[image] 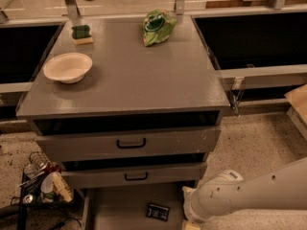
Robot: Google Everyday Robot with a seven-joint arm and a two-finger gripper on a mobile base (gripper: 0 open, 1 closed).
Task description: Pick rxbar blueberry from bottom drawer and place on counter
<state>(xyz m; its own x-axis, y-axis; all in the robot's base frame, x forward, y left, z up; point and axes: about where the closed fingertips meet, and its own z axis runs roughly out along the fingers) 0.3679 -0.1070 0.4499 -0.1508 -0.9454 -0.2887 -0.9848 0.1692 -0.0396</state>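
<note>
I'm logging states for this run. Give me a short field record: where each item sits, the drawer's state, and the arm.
rxbar blueberry: lying flat on the drawer floor, nothing touching it
bottom drawer: pulled open
counter: holds bowl at left, sponge at back left, green chip bag at back
arm: comes in from lower right, its end low beside the bar's right
pincer: partly in view; the arm's end runs past the picture's lower edge
task state: bar not yet picked

White bowl [67, 67] left; sponge [82, 34] behind it; green chip bag [157, 27] rear centre; wire basket [41, 182] on floor; gripper [191, 223] at bottom edge.
</note>
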